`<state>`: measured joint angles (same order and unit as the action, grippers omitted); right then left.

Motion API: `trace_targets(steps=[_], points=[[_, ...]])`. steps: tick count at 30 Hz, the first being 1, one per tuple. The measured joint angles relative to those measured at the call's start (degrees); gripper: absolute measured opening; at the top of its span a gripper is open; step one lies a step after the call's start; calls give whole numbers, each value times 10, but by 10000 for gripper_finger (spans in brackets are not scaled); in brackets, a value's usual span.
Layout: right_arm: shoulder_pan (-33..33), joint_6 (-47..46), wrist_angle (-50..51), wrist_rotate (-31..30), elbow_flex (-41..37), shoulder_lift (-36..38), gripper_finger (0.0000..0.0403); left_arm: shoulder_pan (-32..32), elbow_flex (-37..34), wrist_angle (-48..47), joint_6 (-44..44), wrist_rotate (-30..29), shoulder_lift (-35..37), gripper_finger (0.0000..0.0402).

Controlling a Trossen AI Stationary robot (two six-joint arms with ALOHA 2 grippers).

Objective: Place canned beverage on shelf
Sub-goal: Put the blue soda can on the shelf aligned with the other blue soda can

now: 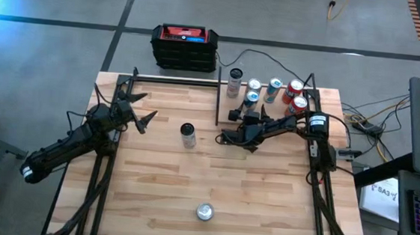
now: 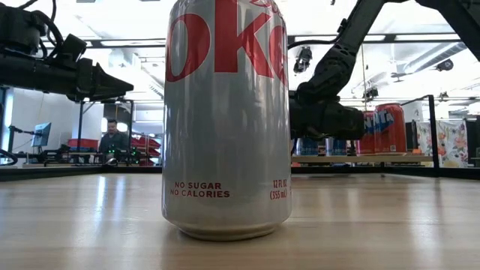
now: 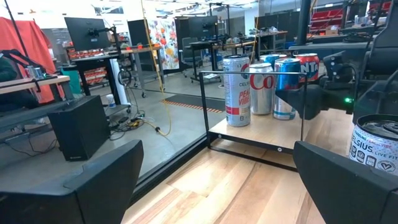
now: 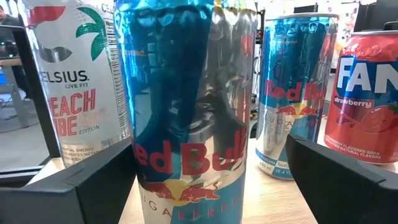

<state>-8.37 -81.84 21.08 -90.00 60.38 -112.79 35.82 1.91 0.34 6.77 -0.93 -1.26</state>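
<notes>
I am looking down on a butcher-block tabletop [image 1: 263,204] in a lab with a grey floor, a black and red case [image 1: 185,46] sitting just beyond the far edge. The shelf [image 1: 270,113] occupies the far right corner of the table, a small light wood board edged by thin black rods. On it I count a white Celsius can [image 1: 234,81] at the far left, a silver can next to it, two blue Red Bull cans [image 1: 274,88] side by side, and two red cans [image 1: 296,96] at the right.

My right gripper [image 1: 249,114] reaches in from the right side and sits at the near left part of the shelf. Its wrist view shows a blue Red Bull can [image 4: 189,112] standing upright between the two dark fingers [image 4: 74,186], which are spread to either side and not pressing it, so the hand is released around the can.

My left gripper [image 1: 141,112] waits over the far left of the table, its fingers spread wide with nothing between them.

Two more cans stand on the bare tabletop: a Celsius can [image 1: 187,134] near the middle, and a silver Diet Coke can [image 1: 204,211] close to the near edge.
</notes>
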Motion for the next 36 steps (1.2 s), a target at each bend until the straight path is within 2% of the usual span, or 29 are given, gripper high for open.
trace_targets(steps=[9,12,20,36], points=[[-5,48,-11,7,12,0,382,0,0,0,0,0,0,398],[-11,58,-10,28,20,0,381,0,0,0,0,0,0,398],[-15,60,-10,35,23,0,367,0,0,0,0,0,0,398],[-15,60,-11,35,23,0,238,0,0,0,0,0,0,398]])
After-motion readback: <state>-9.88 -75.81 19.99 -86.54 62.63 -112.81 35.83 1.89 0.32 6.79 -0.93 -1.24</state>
